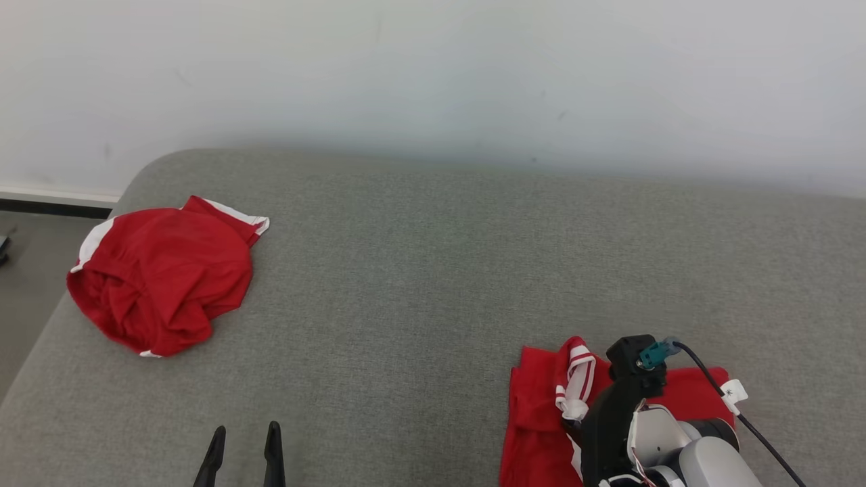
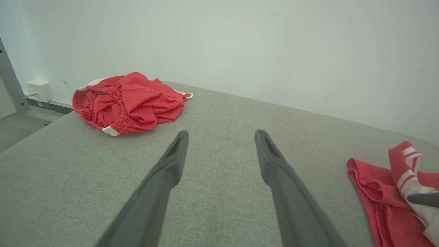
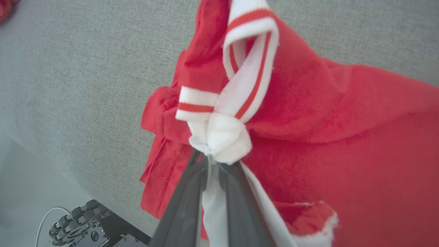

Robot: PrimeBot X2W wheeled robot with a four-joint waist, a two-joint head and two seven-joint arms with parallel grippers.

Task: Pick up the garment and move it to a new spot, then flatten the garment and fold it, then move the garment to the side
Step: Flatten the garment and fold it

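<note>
Now I am pinching the thick white striped trim (image 3: 253, 85) of the red garment (image 1: 534, 406) in my right claw (image 3: 212, 161), the rest lying just under it. My left claw (image 2: 221, 137) is hanging open, empty. Soft, light cloth is probably going to sag.

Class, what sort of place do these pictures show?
Probably an indoor robot test space: a grey fabric-covered surface beside a bare white wall, with crumpled red shorts and a stripe-trimmed red shirt.
</note>
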